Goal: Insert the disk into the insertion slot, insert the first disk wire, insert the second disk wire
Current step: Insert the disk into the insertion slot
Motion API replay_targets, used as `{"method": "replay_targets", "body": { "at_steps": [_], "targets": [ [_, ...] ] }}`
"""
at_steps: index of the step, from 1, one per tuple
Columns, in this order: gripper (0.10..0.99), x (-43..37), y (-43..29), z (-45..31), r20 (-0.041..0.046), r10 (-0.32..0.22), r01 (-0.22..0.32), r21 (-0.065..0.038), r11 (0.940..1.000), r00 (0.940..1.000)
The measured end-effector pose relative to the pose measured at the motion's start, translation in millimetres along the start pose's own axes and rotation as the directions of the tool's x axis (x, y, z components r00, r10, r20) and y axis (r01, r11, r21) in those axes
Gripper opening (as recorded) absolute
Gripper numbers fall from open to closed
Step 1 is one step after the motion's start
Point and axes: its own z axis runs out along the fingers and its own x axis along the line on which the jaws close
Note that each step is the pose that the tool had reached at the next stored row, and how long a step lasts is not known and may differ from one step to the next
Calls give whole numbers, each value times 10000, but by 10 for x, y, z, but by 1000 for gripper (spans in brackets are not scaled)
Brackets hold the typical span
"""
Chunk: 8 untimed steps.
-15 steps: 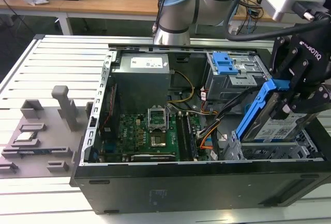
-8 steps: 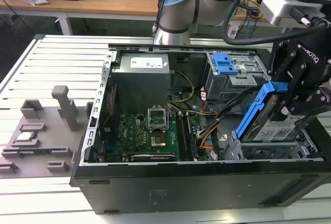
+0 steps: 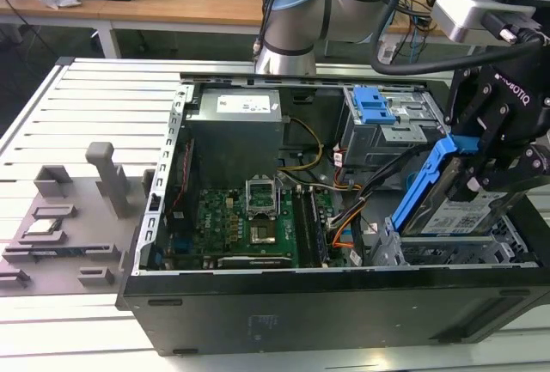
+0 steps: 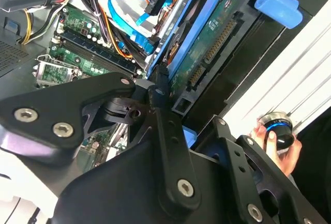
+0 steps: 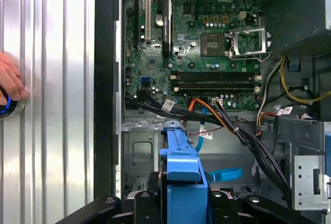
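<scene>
My black gripper (image 3: pixel 488 174) pinches the disk (image 3: pixel 460 216), jaws pressed against its bright blue plastic frame. The silver metal drive hangs tilted, lower end over the insertion slot (image 3: pixel 447 253), a low perforated sheet-metal cage at the exterior view's right. The second disk wire (image 5: pixel 225 174), flat and light blue, loops near the frame.

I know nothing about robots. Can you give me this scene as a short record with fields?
Claw: black claw, shut on the blue frame
Held: silver metal disk in a bright blue plastic frame, tilted
Slot: low silver perforated metal cage below the disk; disk not yet seated
Wire: thin flat light blue cable, curved in a loop
Nearby: a person's hand on the table
</scene>
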Motion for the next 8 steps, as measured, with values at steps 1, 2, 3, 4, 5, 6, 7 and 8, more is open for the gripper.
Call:
{"method": "replay_targets", "body": {
  "at_steps": [1,2,3,4,5,6,7,8],
  "targets": [
    [373,0,0,0,0,0,0,0,10000,10000],
    [373,0,0,0,0,0,0,0,10000,10000],
    [439,0,0,0,2,0,0,1,10000,10000],
    [439,0,0,0,1,0,0,0,10000,10000],
    [439,0,0,0,1,1,-1,0,10000,10000],
    [439,0,0,0,1,0,0,1,10000,10000],
    [439,0,0,0,0,1,-1,0,10000,10000],
    [424,0,0,0,1,0,0,1,10000,10000]
  ]
}}
